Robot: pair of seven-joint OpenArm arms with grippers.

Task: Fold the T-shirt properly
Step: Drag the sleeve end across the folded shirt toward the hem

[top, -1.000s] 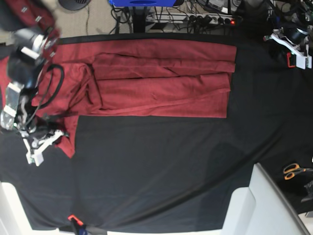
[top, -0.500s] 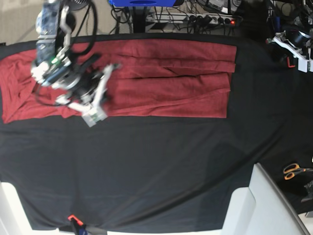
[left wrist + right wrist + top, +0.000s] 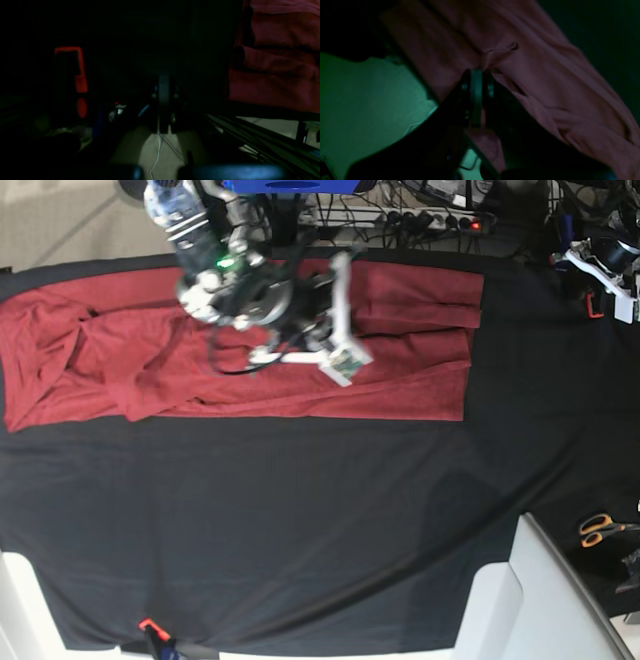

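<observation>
The T-shirt (image 3: 400, 370) is laid as a long band along the far edge of the worktop (image 3: 330, 530); its end toward the corner where the right arm works is rumpled, the other end is flat and layered. The right gripper (image 3: 345, 330) is held over the middle of the band, jaws pressed together; in the right wrist view a small peak of red cloth sits at the tips, so a pinch is judged likely. The left gripper (image 3: 605, 280) is parked at the opposite far corner, pressed together on nothing. The fold in hand is judged to be a lengthwise carry. It is best done by keeping the pinched edge level and taut, aligning it with the flat end's border, then lowering before release.
</observation>
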